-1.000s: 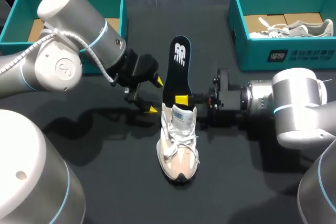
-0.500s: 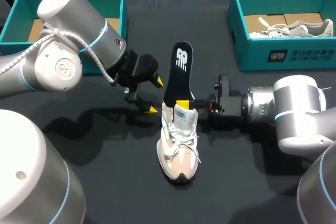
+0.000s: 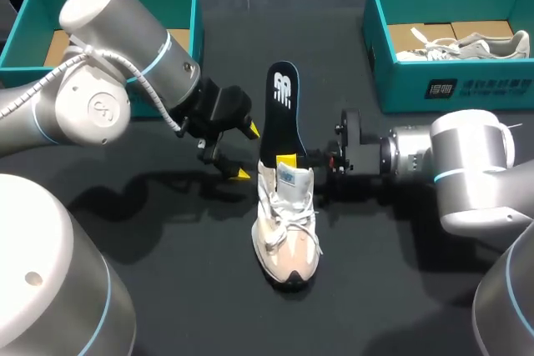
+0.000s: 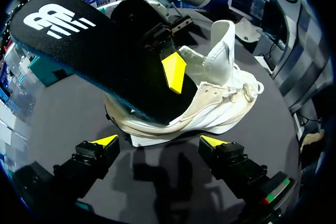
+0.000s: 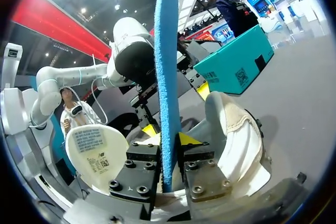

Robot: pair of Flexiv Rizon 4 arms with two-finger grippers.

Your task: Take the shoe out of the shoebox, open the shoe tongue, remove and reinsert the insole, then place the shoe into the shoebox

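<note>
A beige and white shoe (image 3: 285, 235) stands on the black table, toe towards me, its tongue (image 3: 292, 178) pulled up. A black insole (image 3: 279, 114) with a white logo sticks up and back out of the shoe's opening. My right gripper (image 3: 288, 161) comes in from the right and is shut on the insole's lower part. In the right wrist view the insole's blue edge (image 5: 167, 72) runs between the fingers of that gripper (image 5: 169, 141), above the heel (image 5: 236, 129). My left gripper (image 3: 245, 152) stands open just left of the shoe, wide apart (image 4: 158, 141) beside the sole (image 4: 210, 114), holding nothing.
A teal shoebox (image 3: 392, 89) at the back right holds another shoe (image 3: 467, 44). A second teal shoebox (image 3: 25, 18) stands at the back left, partly behind my left arm. Bare table lies in front of the shoe.
My right gripper stayed nearly in place on the insole. The insole's top swung slightly and the shoe shifted a little. The left arm stayed still.
</note>
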